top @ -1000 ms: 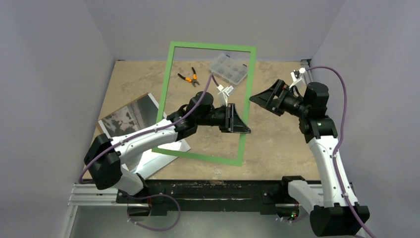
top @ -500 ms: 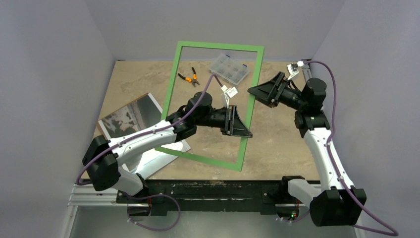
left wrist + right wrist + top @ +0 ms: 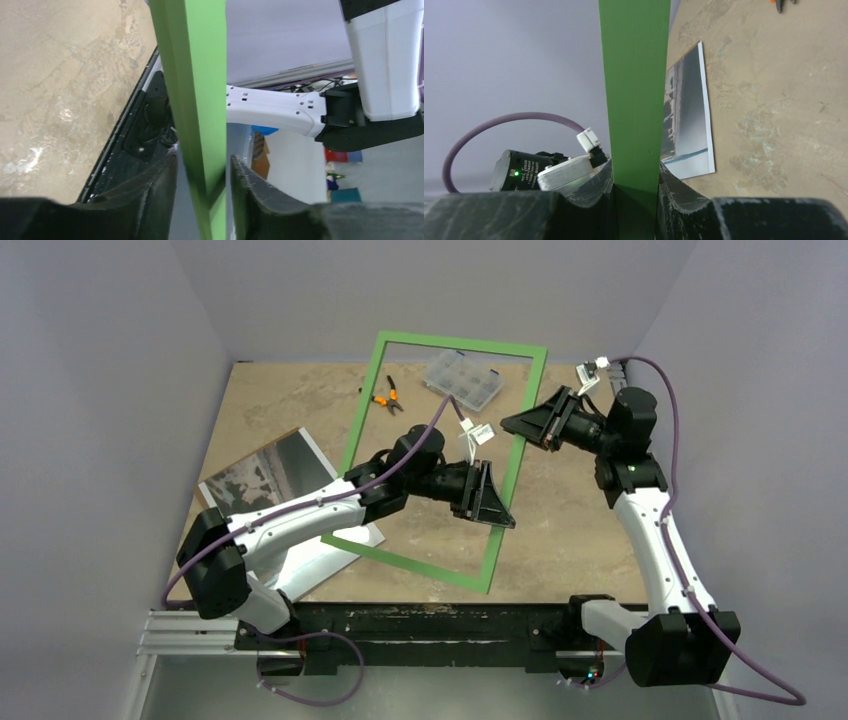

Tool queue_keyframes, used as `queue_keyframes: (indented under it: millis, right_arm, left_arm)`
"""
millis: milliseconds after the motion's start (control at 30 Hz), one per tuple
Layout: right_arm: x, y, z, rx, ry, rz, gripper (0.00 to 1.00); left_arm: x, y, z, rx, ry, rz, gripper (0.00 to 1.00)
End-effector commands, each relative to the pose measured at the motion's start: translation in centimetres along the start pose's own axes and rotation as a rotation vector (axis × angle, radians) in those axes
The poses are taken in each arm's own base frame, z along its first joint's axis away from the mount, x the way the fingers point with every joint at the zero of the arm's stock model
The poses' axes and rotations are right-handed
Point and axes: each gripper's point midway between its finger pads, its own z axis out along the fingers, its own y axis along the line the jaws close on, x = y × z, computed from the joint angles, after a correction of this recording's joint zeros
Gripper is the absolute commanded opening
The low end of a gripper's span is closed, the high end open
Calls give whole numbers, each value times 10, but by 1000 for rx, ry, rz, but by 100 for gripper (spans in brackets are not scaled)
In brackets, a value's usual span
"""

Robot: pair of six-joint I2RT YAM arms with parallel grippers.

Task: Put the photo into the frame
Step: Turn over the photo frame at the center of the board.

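Observation:
The frame (image 3: 460, 342), thin and green, stands raised and tilted over the middle of the table. My right gripper (image 3: 515, 423) is shut on its right bar; in the right wrist view both pads press the green bar (image 3: 634, 90) at my gripper (image 3: 634, 172). Lower on the same bar is my left gripper (image 3: 497, 495). Its jaws stand open around the bar (image 3: 195, 75), with gaps showing on both sides at the gripper (image 3: 202, 165). The photo (image 3: 262, 475), a grey-and-white print, lies flat at the left of the table and also shows in the right wrist view (image 3: 686, 115).
Orange-handled pliers (image 3: 385, 398) and a clear compartment box (image 3: 462, 380) lie at the back of the table. The photo lies partly under my left arm. Grey walls close in the left, back and right sides.
The frame has shifted to the right. My right gripper moved in and shut on its right bar. My left gripper's jaws have loosened from their grip on the same bar.

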Motion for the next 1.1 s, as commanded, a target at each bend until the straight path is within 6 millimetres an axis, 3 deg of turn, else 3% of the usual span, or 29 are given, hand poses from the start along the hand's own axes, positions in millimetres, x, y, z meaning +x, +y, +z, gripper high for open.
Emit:
queue_keyframes:
  millis: [0,100,300,500,700,1067]
  right_arm:
    - [-10,9,-13,100,-66,-41,0]
    - [-17,-9,-22,253,-123,-32,0]
    - [-19,-37,-43,492,-180,31,0]
    - [-19,-56,-61,648,-249,124,0]
    - [-15,-69,-69,738,-264,208,0]
    - [-14,-62,-68,723,-264,245,0]
  left_arm:
    - [-19,-16,-12,-38,-60,113,54]
    - [-22,-13,-19,-98,-82,128,77]
    - [-27,6,-41,-342,-120,170,100]
    - [-28,11,-47,-581,-123,274,100]
    - [-24,11,-31,-728,-95,414,98]
    - [-19,27,-2,-1053,-24,723,91]
